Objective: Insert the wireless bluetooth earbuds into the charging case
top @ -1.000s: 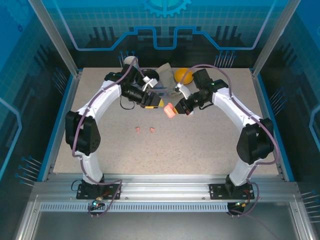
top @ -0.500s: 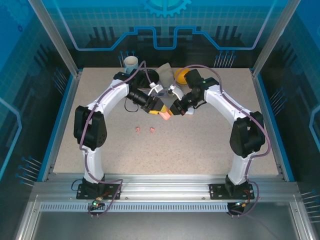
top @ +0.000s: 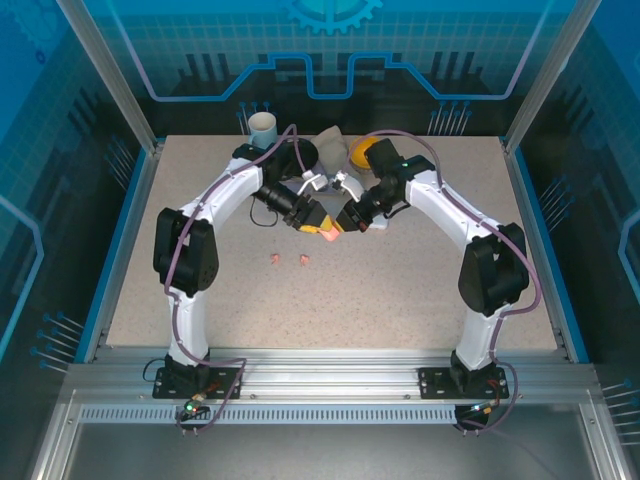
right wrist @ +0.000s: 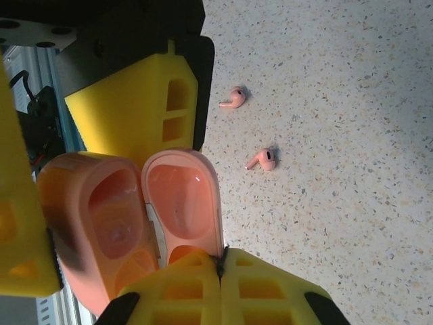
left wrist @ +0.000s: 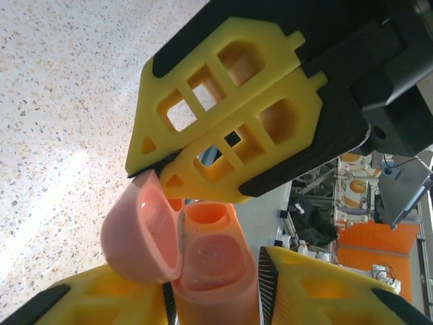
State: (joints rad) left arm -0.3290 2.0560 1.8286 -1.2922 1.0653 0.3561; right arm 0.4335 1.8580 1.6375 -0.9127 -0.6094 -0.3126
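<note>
Item: pink charging case point(right wrist: 101, 217), lid open, held above table point(right wrist: 338, 101). L gripper point(left wrist: 213, 274) clamped on body; R gripper point(right wrist: 220, 261) pinched on lid point(right wrist: 183, 196). Sockets look empty. 2 pink earbuds point(right wrist: 262, 159) loose on table nearby. Inserted: 0; both pending

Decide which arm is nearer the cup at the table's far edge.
Left. The left arm bends at its elbow right beside the cup; the right arm bends farther right, next to the yellow object.
</note>
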